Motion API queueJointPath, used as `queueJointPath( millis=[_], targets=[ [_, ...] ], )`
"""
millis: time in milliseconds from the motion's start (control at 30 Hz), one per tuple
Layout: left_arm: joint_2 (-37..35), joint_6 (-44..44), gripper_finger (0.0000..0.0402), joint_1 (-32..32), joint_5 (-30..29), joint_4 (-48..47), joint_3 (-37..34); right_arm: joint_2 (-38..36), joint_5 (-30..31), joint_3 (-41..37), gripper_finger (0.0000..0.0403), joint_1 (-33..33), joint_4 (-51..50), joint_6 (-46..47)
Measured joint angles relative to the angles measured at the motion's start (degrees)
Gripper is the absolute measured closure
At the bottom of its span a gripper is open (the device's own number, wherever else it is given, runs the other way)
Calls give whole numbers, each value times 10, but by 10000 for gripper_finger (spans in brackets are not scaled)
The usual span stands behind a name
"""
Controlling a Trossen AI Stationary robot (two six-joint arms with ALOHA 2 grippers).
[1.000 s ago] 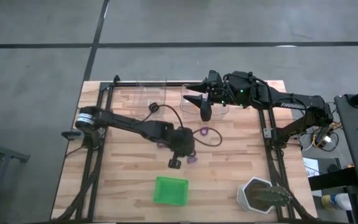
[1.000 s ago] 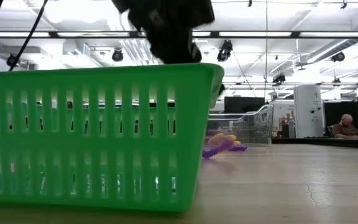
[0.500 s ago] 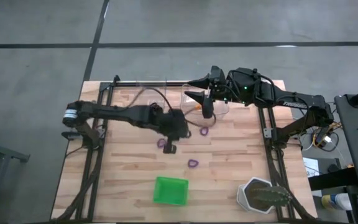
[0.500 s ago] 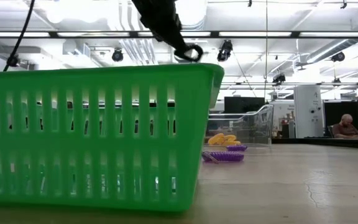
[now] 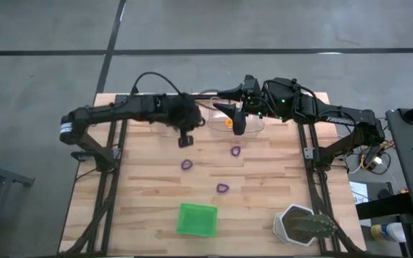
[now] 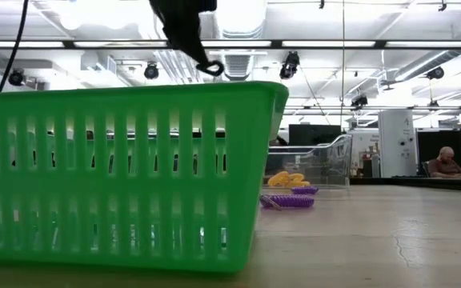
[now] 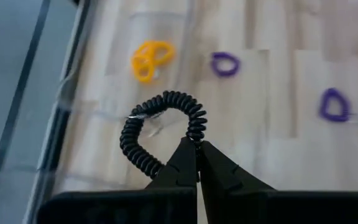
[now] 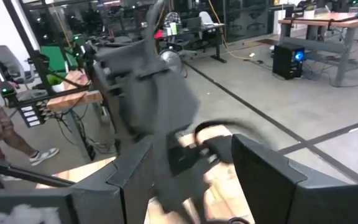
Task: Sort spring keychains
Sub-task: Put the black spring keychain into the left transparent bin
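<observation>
While pinched: black keychain (image 7: 160, 134) in left claw (image 7: 197, 163)

Bare tabletop (image 5: 142, 186) lay open across the middle, broken only by three purple keychains (image 5: 186, 164), well apart. The green tray (image 5: 196, 219) and a pot (image 5: 303, 225) blocked the near edge. Both arms crowded the clear trays (image 5: 165, 115) at the far edge.

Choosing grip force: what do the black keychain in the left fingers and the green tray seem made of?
Black keychain: likely flexible plastic cord, a tight, slightly glossy coil. Green tray: probably rigid moulded plastic, with even slotted walls and a smooth rim.
</observation>
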Motion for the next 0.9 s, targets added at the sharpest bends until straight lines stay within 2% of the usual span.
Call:
queueJointPath(
  millis=[333,633,733,900],
  targets=[
    [-2,38,401,122,-3,-26,-26,0,0,0,197,0,-1,2],
    [-16,23,401,241,30,37,-160,-1,-2,0,197,1,-1,2],
    [-16,12,401,263,55,68,-200,-1,-2,0,197,0,-1,2],
    [-12,3,401,276,62,122,-260,-1,-2,0,197,0,-1,1]
  ],
)
